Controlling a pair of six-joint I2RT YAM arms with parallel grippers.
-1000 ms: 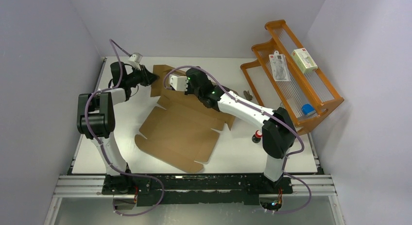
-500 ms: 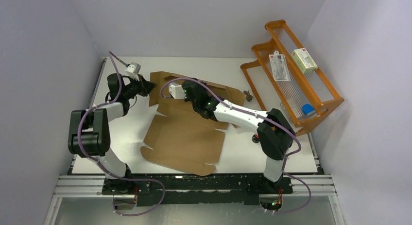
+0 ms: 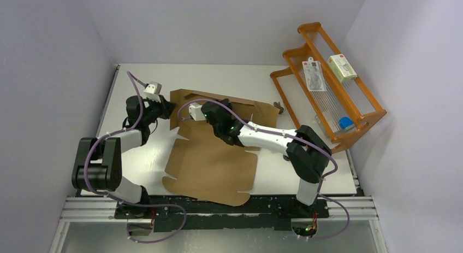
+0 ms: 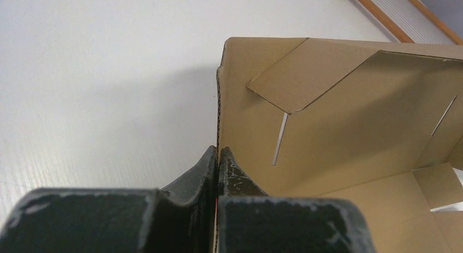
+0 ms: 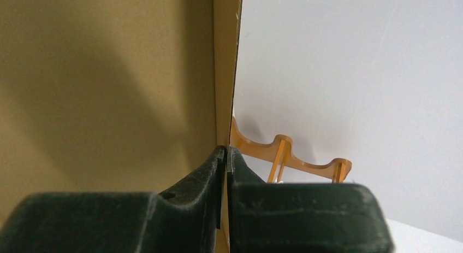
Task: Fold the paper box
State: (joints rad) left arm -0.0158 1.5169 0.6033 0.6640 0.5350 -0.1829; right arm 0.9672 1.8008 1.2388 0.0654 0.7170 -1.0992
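Left tool (image 4: 218, 154) has just been pinched, like the right tool (image 5: 225, 154), onto the far flap of the paper box (image 3: 213, 165), now raised upright mid-surface (image 3: 306, 176), so folding is judged begun.

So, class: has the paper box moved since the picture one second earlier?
Yes. The paper box has slid toward the near edge of the table; its near corner now reaches the metal rail.

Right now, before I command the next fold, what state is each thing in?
Brown corrugated cardboard paper box: partly folded, far panel raised, near panel lying flat.
Left claw: shut on the box's raised left edge.
Right claw: shut on the raised panel's edge.
Orange wooden rack: standing upright, small white-and-green carton lying on it.
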